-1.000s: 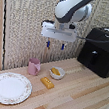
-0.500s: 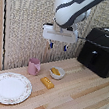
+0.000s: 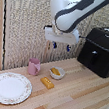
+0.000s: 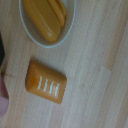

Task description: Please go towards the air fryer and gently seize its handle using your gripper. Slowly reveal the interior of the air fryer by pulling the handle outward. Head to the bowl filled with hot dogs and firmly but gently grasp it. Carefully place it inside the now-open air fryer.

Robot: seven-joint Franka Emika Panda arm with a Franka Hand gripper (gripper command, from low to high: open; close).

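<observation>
Nothing of the task looks done. The air fryer (image 3: 100, 50) sits at the exterior view's right end of the desk (image 3: 78, 97), drawer apparently shut, with the handle (image 3: 93, 58) untouched. The bowl (image 3: 56, 72) of hot dogs (image 3: 55, 71) rests on the desk between a pink mug (image 3: 33, 66) and the fryer, an orange block (image 3: 47, 82) just beside it. The hand (image 3: 61, 45) hovers above the bowl, holding nothing; it is open. The wrist view is blurred and crops the bowl.
</observation>
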